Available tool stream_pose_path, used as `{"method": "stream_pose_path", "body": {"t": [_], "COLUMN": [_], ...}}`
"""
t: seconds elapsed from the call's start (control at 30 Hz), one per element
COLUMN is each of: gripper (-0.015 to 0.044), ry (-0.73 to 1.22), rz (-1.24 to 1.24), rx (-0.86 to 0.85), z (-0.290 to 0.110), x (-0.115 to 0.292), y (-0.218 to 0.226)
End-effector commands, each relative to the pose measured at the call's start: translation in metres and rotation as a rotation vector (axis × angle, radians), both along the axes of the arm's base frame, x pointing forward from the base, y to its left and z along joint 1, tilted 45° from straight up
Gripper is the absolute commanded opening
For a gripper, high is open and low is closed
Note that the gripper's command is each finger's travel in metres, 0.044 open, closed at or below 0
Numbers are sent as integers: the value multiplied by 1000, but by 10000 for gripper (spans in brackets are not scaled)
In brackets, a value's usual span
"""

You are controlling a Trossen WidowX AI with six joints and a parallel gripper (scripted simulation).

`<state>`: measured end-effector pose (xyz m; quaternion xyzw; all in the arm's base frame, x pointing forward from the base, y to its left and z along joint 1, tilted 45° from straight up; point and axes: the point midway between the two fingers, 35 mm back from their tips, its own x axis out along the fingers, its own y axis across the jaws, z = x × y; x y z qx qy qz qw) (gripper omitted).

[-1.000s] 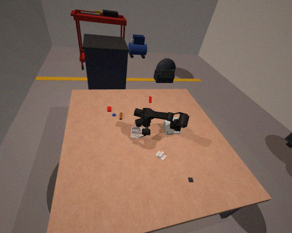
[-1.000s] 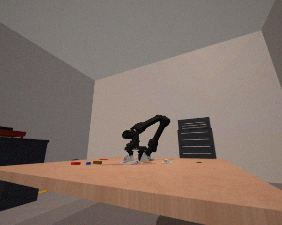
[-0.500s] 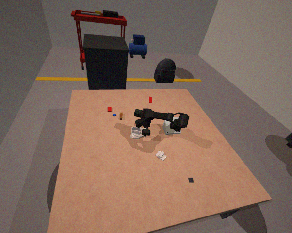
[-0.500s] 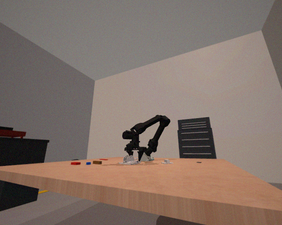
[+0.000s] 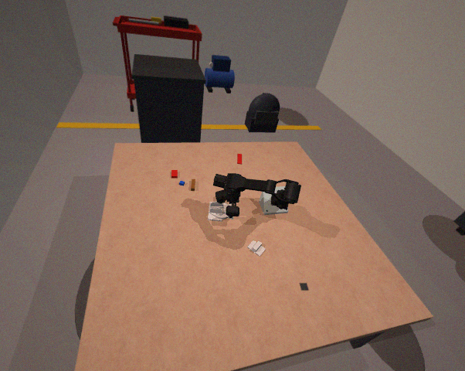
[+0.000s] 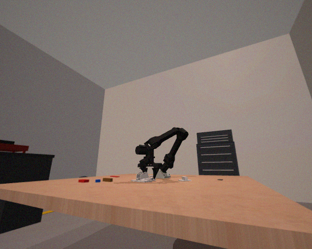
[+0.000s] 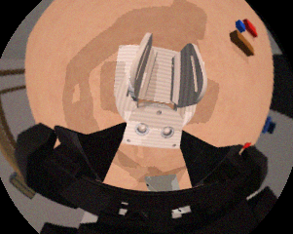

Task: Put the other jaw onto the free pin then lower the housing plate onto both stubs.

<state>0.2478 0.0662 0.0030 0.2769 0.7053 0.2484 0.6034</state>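
My gripper [image 7: 153, 129] [image 6: 150, 173] is shut on the pale housing plate [image 7: 156, 140], one black finger at each side edge. The plate shows two grey-ringed round spots and small corner holes. It is close to the near end of the white ribbed base [image 7: 124, 55] [image 6: 140, 180] [image 5: 213, 217] and covers part of it; its exact height is hard to tell. Two jaws stand on the base, a left jaw [image 7: 142, 69] and a right jaw [image 7: 188, 80], a gap between them. The pins, stubs and gear teeth are not visible, so I cannot tell whether the teeth mesh.
A small white stepped piece [image 5: 256, 247] [image 6: 184, 179] and a dark square [image 5: 303, 286] lie on the table. A red block [image 5: 174, 173], a blue block [image 5: 181, 182], a brown block [image 5: 192, 185] and a red strip [image 5: 239, 158] lie farther back. The arm's pale mount [image 5: 266, 204] is beside the base.
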Motion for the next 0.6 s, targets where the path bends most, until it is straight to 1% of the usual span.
{"method": "stream_pose_path", "body": {"t": [0.0,0.57], "gripper": [351,351], "ry": [1,1], "rz": [-3,-3], "rx": [-1,-1], "z": [-1,-3], "x": [0,0], "y": [0,3]}}
